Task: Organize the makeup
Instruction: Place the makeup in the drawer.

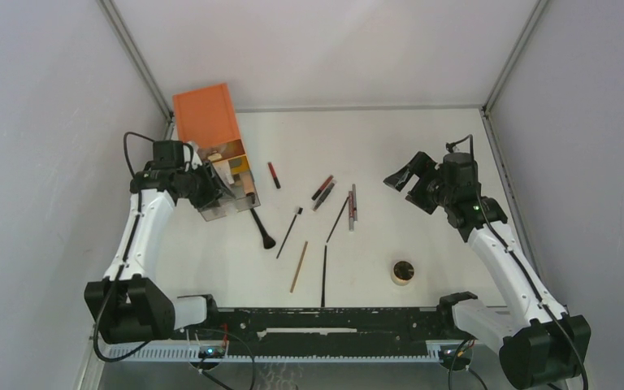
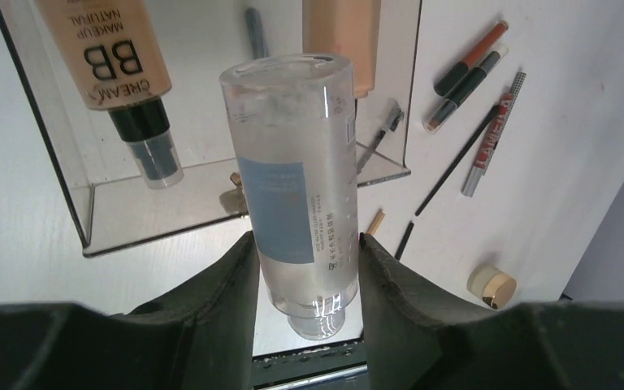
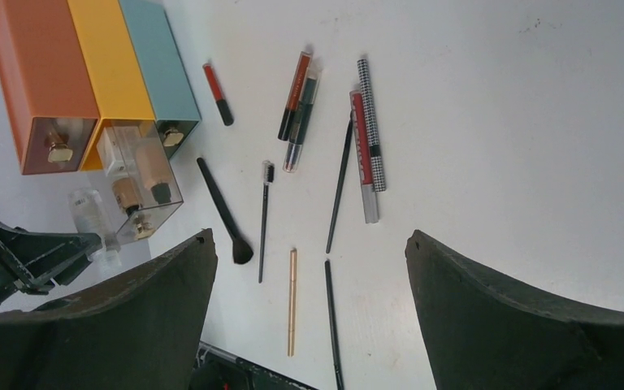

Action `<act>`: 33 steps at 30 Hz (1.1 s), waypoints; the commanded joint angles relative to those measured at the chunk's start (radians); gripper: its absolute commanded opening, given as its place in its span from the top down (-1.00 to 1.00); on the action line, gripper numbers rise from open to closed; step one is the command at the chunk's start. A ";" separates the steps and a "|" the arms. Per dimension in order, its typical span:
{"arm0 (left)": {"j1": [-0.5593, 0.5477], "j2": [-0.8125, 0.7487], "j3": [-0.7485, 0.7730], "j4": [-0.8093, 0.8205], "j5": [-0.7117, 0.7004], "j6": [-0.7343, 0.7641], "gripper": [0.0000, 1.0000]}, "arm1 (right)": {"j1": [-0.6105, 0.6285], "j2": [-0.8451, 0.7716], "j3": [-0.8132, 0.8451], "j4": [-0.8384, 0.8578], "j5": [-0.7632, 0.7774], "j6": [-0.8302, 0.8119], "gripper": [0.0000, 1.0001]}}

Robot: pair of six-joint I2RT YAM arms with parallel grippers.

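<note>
My left gripper (image 2: 306,244) is clamped on the clear bottle (image 2: 292,146), fingers pinching it low, close to the capped end, so most of its length sticks out past them toward twelve o'clock. That is my first worry. The plastic looks slick, and with the weight out in front it may pivot or slide in my grasp if I tilt.

Just beyond, at eleven o'clock, is the open clear drawer (image 2: 154,211). I cannot tell whether the bottle's far end hangs over its near wall or touches it. If I push forward too low I judge I could knock that wall and shove the drawer or the whole orange box (image 1: 207,118).

Inside it a BB cream tube (image 2: 114,57) and a peach tube (image 2: 341,41) take up room. Dropped carelessly, the bottle could land across them and roll out.

Farther off, around two o'clock, pencils (image 2: 467,77) lie loose, with a round compact (image 2: 491,284) at four. My right gripper (image 3: 309,236) hangs spread wide and empty above them, well apart; reaching inward with both arms could make them collide.
</note>
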 commanded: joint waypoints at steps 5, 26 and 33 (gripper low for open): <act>0.071 0.116 0.116 0.041 0.123 0.013 0.99 | -0.003 -0.038 -0.018 0.014 0.008 -0.012 -0.85; 0.128 0.234 0.143 -0.028 0.434 -0.052 0.97 | -0.003 -0.050 -0.035 0.007 0.015 -0.007 -0.85; 0.157 0.227 0.104 -0.012 0.436 -0.067 0.99 | -0.003 -0.044 -0.037 0.017 0.011 -0.003 -0.85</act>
